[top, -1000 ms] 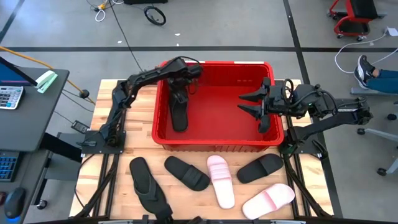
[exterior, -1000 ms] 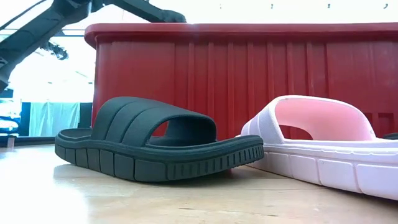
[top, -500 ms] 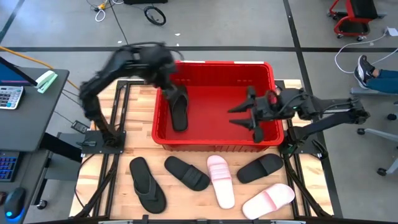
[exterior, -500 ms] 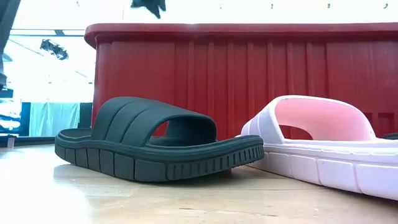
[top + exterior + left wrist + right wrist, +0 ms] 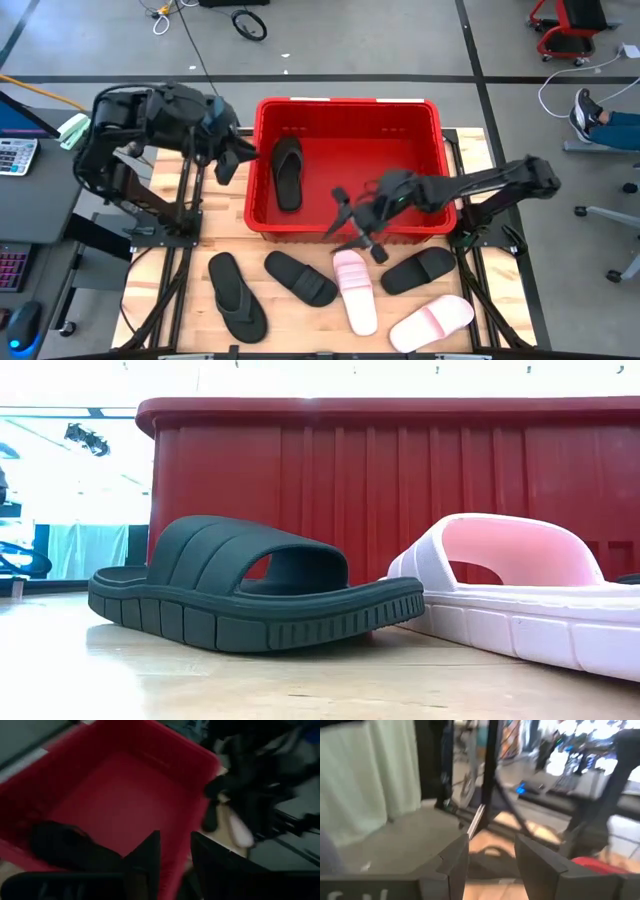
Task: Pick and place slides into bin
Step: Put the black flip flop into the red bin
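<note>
One black flip-flop (image 5: 287,172) lies flat on the floor of the red bin (image 5: 345,102), near its left wall. On the table in front of the bin lie a black flip-flop (image 5: 237,297), two black slides (image 5: 300,278) (image 5: 420,270) and two pink slides (image 5: 355,290) (image 5: 432,322). My left gripper (image 5: 232,158) hovers outside the bin's left wall, open and holding nothing; its wrist view (image 5: 175,855) looks into the bin. My right gripper (image 5: 345,222) hangs open over the bin's near wall, above the pink slide, with nothing between its fingers (image 5: 490,855).
In the low view a black slide (image 5: 250,590) and a pink slide (image 5: 520,595) rest soles down before the bin's ribbed near wall (image 5: 400,480). A desk with a calculator (image 5: 20,155) stands left of the table. A person's foot (image 5: 585,115) shows at far right.
My left gripper has risen out of the bin and drawn back toward the table's left edge, tipping up from pointing down. The black flip-flop stays where it lay in the bin. My right gripper has swung from the bin's right part toward its near wall, sinking a little.
</note>
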`<state>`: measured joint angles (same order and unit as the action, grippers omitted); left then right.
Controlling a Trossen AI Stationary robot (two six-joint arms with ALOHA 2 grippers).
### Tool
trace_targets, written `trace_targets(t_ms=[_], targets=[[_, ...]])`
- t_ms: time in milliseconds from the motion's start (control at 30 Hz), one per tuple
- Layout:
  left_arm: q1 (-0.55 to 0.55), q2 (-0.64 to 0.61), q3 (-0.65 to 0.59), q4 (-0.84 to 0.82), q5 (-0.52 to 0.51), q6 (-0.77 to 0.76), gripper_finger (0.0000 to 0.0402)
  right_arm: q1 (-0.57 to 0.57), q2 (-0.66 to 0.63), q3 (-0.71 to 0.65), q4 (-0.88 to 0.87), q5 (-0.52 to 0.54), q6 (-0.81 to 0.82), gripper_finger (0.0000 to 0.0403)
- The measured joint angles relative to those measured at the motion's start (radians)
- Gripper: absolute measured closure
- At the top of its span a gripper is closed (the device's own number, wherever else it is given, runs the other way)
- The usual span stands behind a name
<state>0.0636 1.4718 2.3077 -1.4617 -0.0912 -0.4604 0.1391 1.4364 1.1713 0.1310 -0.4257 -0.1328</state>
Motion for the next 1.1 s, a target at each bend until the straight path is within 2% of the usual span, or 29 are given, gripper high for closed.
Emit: trace_targets(t_ms=[167, 267, 400, 500, 567, 667, 800, 933, 1100], targets=[[-0.127, 0.006, 0.000, -0.033, 0.079, -0.052, 0.0300, 0.031, 0.076, -0.001, 0.004, 0.013, 0.020, 0.0238], [-0.248, 0.033, 0.000, -0.062, 0.126, -0.064, 0.0305, 0.043, 0.075, -0.001, 0.005, 0.071, 0.067, 0.0238], [-0.423, 0.075, 0.000, -0.096, 0.199, -0.167, 0.0308, 0.050, 0.042, -0.001, 0.001, 0.131, 0.151, 0.0238], [-0.562, 0.115, -0.018, -0.107, 0.196, -0.235, 0.0309, 0.050, 0.002, -0.001, -0.006, 0.187, 0.227, 0.0238], [-0.642, 0.141, -0.059, -0.108, 0.150, -0.247, 0.0312, 0.050, -0.022, -0.001, -0.007, 0.240, 0.281, 0.0238], [-0.733, 0.163, -0.169, -0.108, 0.071, -0.353, 0.0320, 0.049, -0.058, -0.001, -0.010, 0.309, 0.358, 0.0238], [-0.825, 0.168, -0.387, -0.064, 0.065, -0.537, 0.0332, 0.050, -0.102, -0.001, -0.011, 0.366, 0.445, 0.0238], [-0.925, 0.165, -0.587, 0.105, 0.068, -0.609, 0.0333, 0.049, -0.133, -0.001, -0.011, 0.372, 0.485, 0.0238], [-0.989, 0.164, -0.820, 0.425, 0.093, -0.656, 0.0307, 0.070, -0.160, -0.001, -0.012, 0.374, 0.552, 0.0238]])
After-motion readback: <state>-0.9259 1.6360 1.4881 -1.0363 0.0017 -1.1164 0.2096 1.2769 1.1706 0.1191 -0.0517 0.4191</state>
